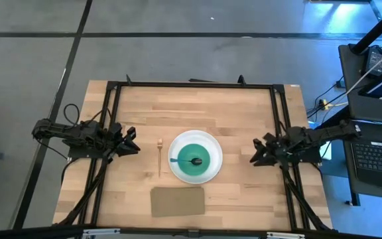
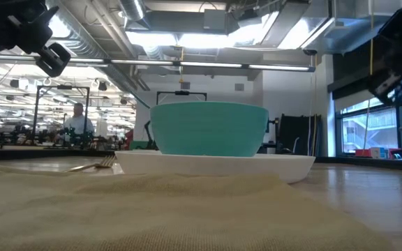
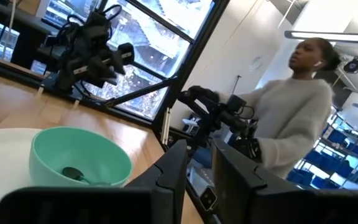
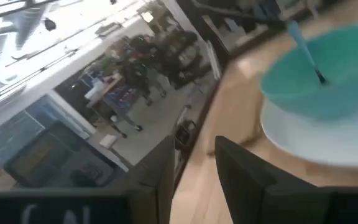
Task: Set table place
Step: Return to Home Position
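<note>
The white plate [image 1: 213, 147] sits on the table [image 1: 231, 106], with the teal bowl [image 1: 201, 151] on it. The spoon [image 1: 195, 160] rests inside the bowl, its handle pointing to the plate's left. The fork [image 1: 159, 158] lies flat just left of the plate, apart from it. The tan mat [image 1: 178, 201] lies just in front of the plate.

The left arm [image 1: 78, 135] is folded, its gripper held well above the table, well to the plate's left. The left jaws aim at the plate, spread a little with nothing between them. The right arm [image 1: 314, 136] mirrors it well to the plate's right; the right jaws are likewise slightly spread and bare. In the left wrist view, 1 person [image 3: 291, 118] in a pale sweater stands beyond the plate's far side
</note>
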Robot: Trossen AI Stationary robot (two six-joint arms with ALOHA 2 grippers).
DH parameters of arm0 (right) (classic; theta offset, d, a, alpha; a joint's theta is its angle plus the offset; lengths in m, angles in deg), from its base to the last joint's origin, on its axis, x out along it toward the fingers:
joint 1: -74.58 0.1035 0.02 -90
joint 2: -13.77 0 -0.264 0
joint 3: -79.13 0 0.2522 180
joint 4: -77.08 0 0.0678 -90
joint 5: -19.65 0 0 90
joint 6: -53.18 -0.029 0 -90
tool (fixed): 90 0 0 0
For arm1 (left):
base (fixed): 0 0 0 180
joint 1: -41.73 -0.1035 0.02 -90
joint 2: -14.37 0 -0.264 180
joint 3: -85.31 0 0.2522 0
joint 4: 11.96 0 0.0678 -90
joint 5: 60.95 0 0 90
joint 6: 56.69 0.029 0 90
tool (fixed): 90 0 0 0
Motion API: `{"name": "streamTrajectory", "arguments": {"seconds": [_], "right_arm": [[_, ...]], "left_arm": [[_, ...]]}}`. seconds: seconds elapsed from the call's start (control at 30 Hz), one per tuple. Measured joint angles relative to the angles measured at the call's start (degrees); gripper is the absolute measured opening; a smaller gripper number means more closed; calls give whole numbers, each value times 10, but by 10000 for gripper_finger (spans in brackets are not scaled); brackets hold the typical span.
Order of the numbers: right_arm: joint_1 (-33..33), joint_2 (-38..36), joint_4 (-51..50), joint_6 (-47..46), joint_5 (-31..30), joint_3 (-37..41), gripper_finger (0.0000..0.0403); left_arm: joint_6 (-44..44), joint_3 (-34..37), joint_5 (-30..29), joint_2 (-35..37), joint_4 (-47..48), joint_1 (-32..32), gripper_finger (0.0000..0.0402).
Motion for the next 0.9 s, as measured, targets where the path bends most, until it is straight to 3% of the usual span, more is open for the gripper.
{"name": "streamTrajectory", "arguments": {"seconds": [0.17, 0.3, 0.53, 0.9], "right_arm": [[0, -60, 1, 12, 1, 0, 117], [0, -58, 21, 14, 3, -1, 117], [-6, -59, -4, 121, 4, -1, 117], [-13, -58, -3, 41, 4, -1, 117]], "left_arm": [[0, 0, -1, 0, 3, 0, 74], [0, 0, -2, 0, 2, 0, 78], [0, 0, -2, 0, 3, 0, 82], [0, 0, -2, 0, 3, 0, 66]]}}
